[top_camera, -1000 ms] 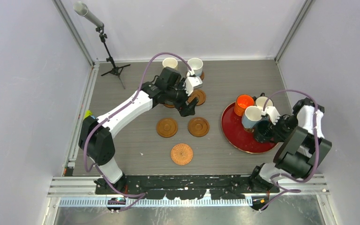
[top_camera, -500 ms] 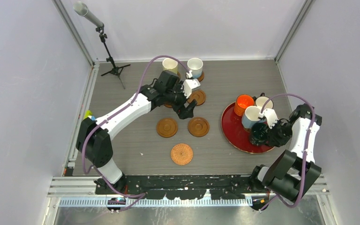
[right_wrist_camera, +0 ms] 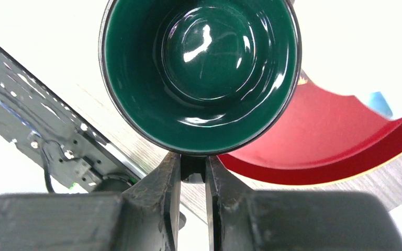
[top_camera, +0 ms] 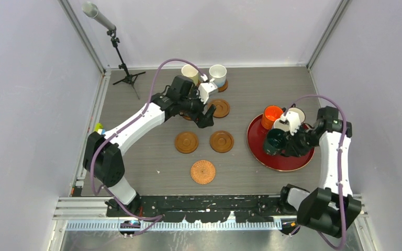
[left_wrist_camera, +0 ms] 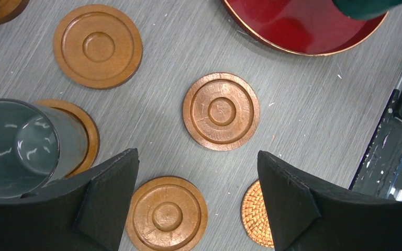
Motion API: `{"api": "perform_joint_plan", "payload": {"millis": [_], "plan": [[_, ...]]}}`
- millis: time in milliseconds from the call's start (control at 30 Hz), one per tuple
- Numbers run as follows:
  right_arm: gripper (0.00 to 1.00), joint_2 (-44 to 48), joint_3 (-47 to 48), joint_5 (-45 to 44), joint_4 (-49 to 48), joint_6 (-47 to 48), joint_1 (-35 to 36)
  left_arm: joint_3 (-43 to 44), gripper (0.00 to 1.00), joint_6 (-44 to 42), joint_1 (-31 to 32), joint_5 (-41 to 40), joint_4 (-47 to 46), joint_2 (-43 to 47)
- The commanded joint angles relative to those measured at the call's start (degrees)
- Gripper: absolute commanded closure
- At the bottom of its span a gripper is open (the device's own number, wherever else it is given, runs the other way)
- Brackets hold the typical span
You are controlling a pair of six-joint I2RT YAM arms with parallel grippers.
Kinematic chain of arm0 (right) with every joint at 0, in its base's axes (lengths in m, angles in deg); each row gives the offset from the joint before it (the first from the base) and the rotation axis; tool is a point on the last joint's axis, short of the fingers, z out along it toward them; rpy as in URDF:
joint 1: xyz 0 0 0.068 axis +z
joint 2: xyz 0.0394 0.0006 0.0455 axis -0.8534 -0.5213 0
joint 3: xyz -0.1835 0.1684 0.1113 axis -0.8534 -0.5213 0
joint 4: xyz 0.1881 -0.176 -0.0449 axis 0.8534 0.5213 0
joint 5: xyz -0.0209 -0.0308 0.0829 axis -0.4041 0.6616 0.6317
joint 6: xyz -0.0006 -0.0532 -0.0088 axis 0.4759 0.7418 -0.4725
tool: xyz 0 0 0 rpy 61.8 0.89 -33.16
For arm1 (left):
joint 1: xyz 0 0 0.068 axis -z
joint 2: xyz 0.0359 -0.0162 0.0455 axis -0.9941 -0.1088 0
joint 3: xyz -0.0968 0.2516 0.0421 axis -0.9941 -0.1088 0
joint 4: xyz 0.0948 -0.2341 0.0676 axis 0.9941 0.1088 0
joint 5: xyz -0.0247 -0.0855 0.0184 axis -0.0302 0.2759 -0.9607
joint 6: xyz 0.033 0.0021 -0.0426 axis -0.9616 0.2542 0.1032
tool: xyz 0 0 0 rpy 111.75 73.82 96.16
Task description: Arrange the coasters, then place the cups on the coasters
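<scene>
My right gripper (top_camera: 288, 145) is shut on the handle of the dark green cup (top_camera: 275, 141), which hangs above the red tray's left part. The right wrist view looks straight into that cup (right_wrist_camera: 201, 68), with the fingers (right_wrist_camera: 170, 178) clamped on its handle. My left gripper (top_camera: 204, 116) hovers open and empty over the coasters. Below it lie two wooden coasters (left_wrist_camera: 221, 111) (left_wrist_camera: 166, 214), the woven coaster (left_wrist_camera: 254, 214) and a grey-teal cup (left_wrist_camera: 15, 149) standing on a coaster. At the back stand a pale yellow cup (top_camera: 190, 71) and a white cup (top_camera: 218, 75).
The red tray (top_camera: 280, 168) at the right holds an orange cup (top_camera: 272, 116), a white-and-blue cup (top_camera: 282, 124) and a cream cup (top_camera: 296, 112). One more empty wooden coaster (top_camera: 220, 108) lies mid-table. A microphone stand (top_camera: 125, 73) stands at the back left.
My right arm has lifted the dark green cup off the tray and carried it a little left. My left gripper has drawn back slightly, still open.
</scene>
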State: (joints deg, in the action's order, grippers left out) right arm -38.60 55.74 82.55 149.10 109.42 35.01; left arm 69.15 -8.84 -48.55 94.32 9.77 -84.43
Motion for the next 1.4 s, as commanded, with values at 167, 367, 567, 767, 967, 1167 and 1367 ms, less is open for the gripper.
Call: {"api": "perform_joint_plan", "payload": {"millis": [167, 367, 567, 767, 967, 1167, 1367], "plan": [[0.99, 1.23, 10.64, 0.4, -14.54, -36.47, 16.95, -0.54, 0.15, 4.42, -2.82, 1.24, -3.96, 4.14], [0.99, -5.61, 17.12, -11.89, -27.53, -57.76, 30.56, -0.29, 0.14, 7.38, -5.99, -1.53, -4.76, 6.96], [0.99, -16.07, 25.03, -31.71, -33.87, -73.47, 44.41, 1.03, 0.03, 8.6, -8.16, -11.63, -0.55, 10.59], [1.0, -25.67, 33.26, -53.51, -35.66, -87.27, 55.56, -0.67, 0.0, 12.83, -13.83, -14.48, 0.69, 15.22], [1.0, -34.64, 40.47, -60.93, -33.06, -99.45, 60.36, -1.1, 0.0, 13.45, -17.67, -14.55, 2.28, 18.42], [1.0, -39.69, 42.49, -62.83, -31.47, -109.88, 61.32, -2.2, 0.0, 13.8, -19.47, -13.71, 2.06, 19.97], [1.0, -39.56, 38.21, -62.61, -38.29, -113.16, 61.76, -2.87, 0.0, 14.35, -20.33, -12.41, 1.2, 19.94]]}}
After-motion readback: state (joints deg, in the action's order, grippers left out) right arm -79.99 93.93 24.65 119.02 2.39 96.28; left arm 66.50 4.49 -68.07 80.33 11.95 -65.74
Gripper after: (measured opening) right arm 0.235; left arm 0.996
